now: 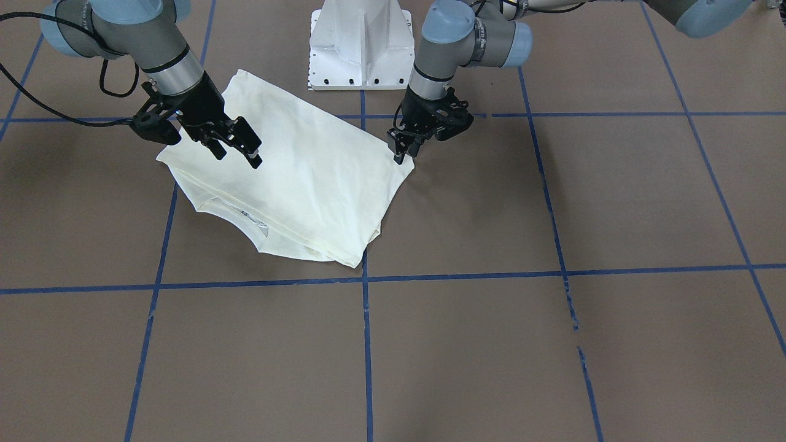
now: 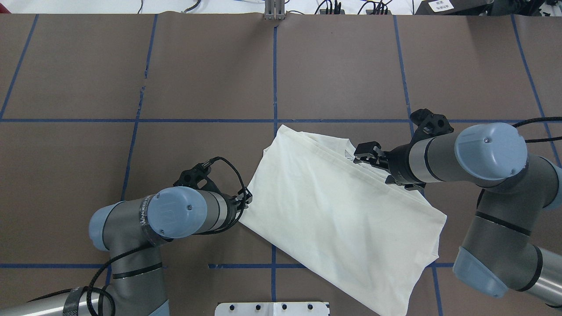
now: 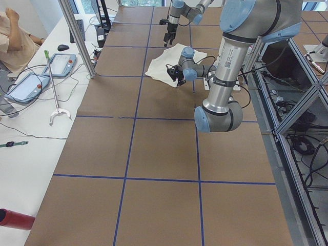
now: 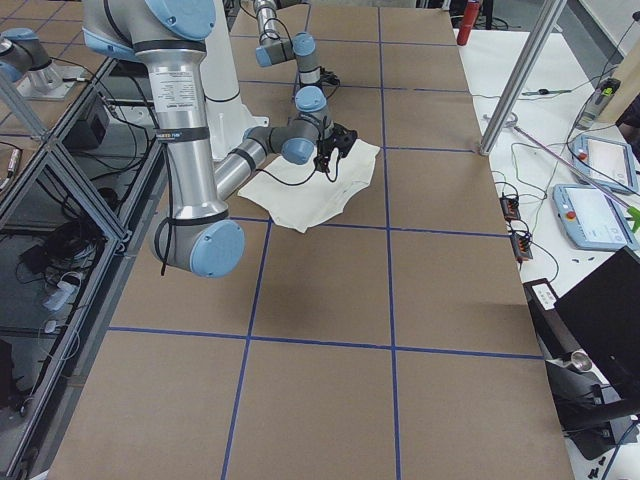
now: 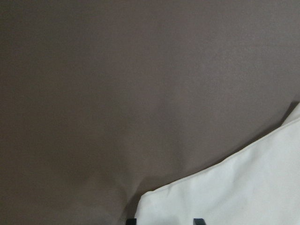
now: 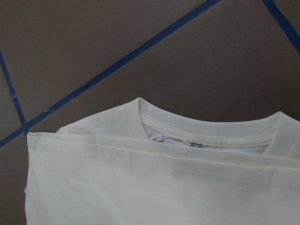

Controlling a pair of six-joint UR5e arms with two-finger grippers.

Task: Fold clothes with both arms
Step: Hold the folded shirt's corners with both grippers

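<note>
The cream shirt [image 1: 319,178] lies folded into a slanted rectangle with its plain side up, near the robot base; it also shows in the overhead view [image 2: 342,210]. Its collar with the label [image 6: 201,131] peeks out under the folded edge in the right wrist view. My left gripper [image 1: 400,153] sits low at one corner of the shirt [image 5: 234,187], with the fingertips [image 5: 199,220] apart: open. My right gripper [image 1: 236,153] hovers open over the collar end, also seen from overhead [image 2: 365,152]. The cat print is hidden.
The white pedestal base [image 1: 359,43] stands just behind the shirt. Blue tape lines [image 1: 366,344] grid the brown table. A side bench with tablets [image 3: 31,82] and a red cylinder [image 3: 15,219] runs along the operators' edge.
</note>
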